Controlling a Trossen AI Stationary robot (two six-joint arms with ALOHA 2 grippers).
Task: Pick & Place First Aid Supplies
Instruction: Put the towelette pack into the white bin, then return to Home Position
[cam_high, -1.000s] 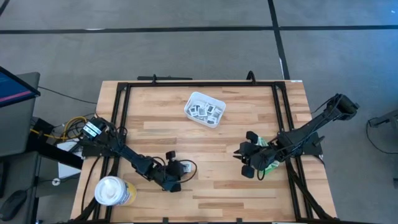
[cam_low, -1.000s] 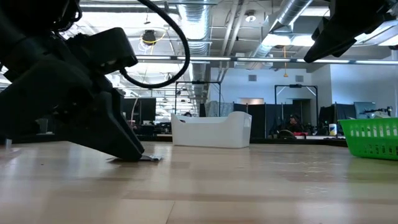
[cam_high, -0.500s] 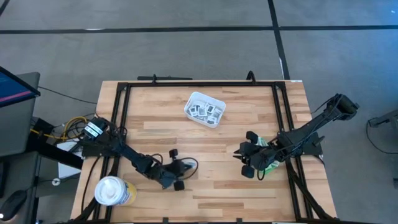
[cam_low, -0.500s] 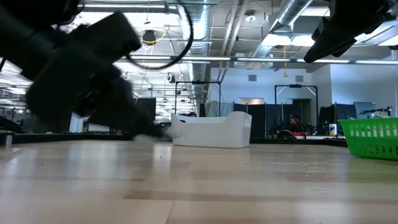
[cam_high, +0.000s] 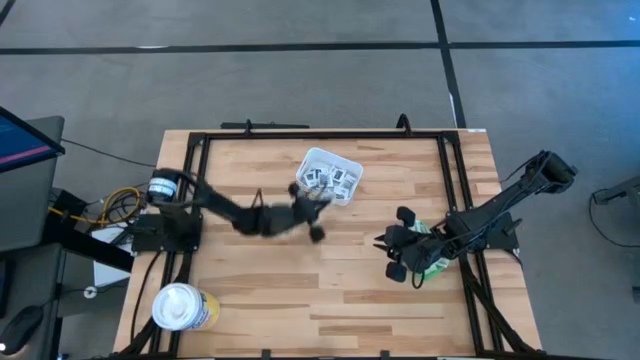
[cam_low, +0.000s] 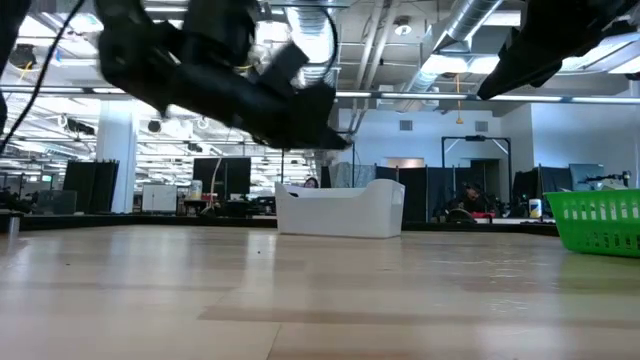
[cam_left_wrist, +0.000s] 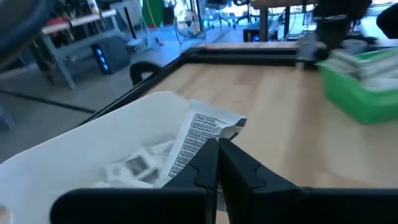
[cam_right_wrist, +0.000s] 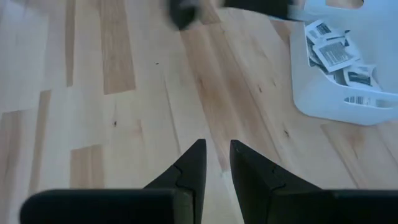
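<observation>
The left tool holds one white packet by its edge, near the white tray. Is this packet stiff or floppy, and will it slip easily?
The packet, pinched by the left tool, juts out flat without drooping, so probably fairly stiff and light. It is thin and looks smooth, so it might slide over the tray rim.

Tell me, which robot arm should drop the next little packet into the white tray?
The left. Its left gripper is shut on a packet right at the white tray. The right gripper hangs empty over bare table by the green bin.
</observation>
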